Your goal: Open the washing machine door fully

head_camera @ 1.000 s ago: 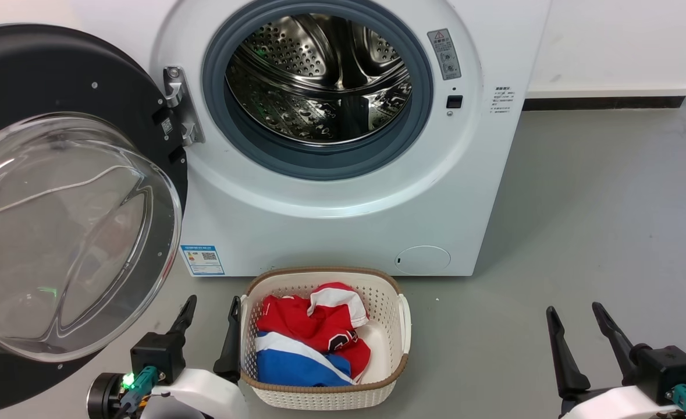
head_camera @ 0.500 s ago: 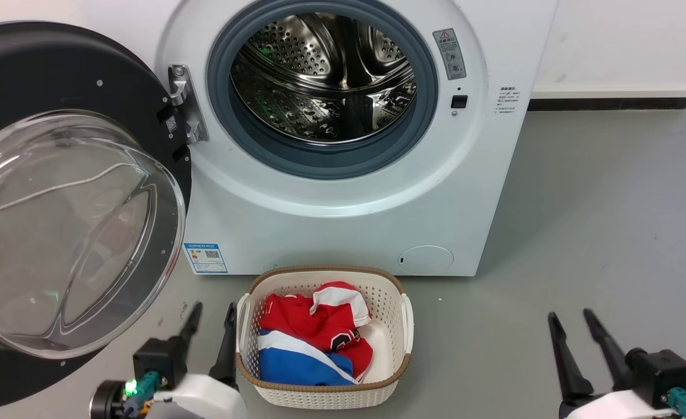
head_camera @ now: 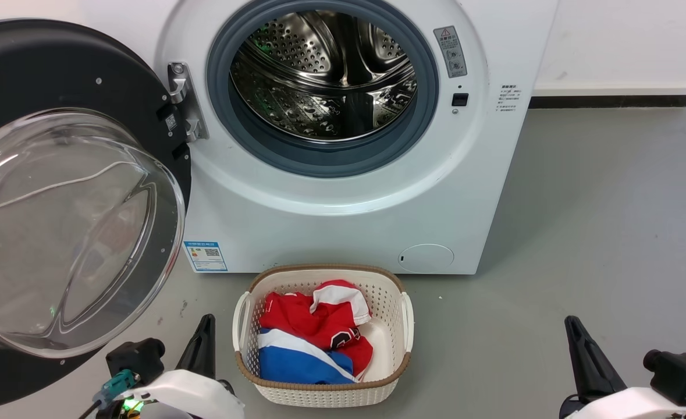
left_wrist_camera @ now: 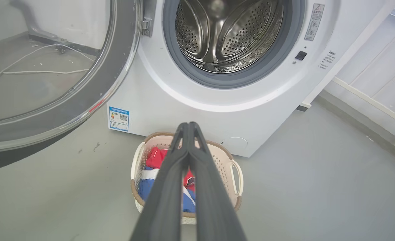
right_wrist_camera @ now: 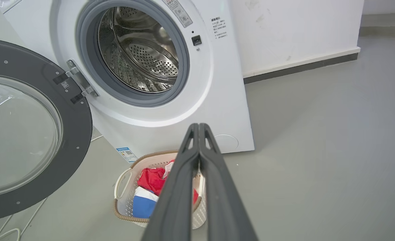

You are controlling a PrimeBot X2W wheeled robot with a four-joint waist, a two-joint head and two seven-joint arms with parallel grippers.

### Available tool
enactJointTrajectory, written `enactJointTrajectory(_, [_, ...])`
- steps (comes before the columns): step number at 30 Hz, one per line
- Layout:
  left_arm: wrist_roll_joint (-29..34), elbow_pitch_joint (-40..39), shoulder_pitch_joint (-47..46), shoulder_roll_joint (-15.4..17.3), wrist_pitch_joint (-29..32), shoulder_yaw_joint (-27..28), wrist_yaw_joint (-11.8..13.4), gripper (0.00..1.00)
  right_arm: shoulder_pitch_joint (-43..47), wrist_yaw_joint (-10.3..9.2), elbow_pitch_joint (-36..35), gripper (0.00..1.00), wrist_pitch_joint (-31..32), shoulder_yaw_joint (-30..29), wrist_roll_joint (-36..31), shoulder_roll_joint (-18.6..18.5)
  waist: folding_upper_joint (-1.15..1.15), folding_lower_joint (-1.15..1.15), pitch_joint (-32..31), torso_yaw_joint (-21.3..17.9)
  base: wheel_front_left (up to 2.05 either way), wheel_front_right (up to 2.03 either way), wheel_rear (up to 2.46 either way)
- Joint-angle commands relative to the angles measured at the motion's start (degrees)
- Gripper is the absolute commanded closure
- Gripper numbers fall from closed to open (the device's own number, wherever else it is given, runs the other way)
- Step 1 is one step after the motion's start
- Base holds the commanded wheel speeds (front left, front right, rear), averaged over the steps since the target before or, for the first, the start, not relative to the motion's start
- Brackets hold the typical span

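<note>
Black disc of the washing machine door stood swung wide on its hinge, up and left of the left gripper and well apart from it, w/ the glass bowl window bulging toward the robot. Straight ahead of both sets of jaws sat the washing machine, steel drum and grey rubber ring fully exposed, so the task looked done or v. near done. Left jaws were pressed together on nothing; the right gripper was the same, tips touching, empty. Risks, as I judged them: nothing held the door back, so a bump could prob. send it drifting shut; a lift of the left arm might clip the bowl's lower rim, the closest thing above those jaws. Just ahead of and beside the left jaws lay the laundry basket w/ red and blue clothes; a fwd reach could shove it. Beyond the door a white cable lay on the floor and might snag if the door got pushed further.
</note>
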Motion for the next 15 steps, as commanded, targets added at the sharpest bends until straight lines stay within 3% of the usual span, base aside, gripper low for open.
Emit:
enactJointTrajectory(1, [-1.4,-0.8,-1.6,0.0,0.3,1.0,-0.4,1.0,-1.9,0.0,-0.5,1.0,0.1,-0.2,2.1,-0.4,0.0,0.0,0.0,0.0,0.0,0.0,0.0])
enactJointTrajectory(15, [-11.9,-0.6,-2.1,-2.2,3.5,5.5,-3.3,1.0,-4.2,0.0,1.6,1.0,1.5,-0.5,16.3,-0.8,0.0,0.0,0.3,0.0,0.0,0.0,0.0])
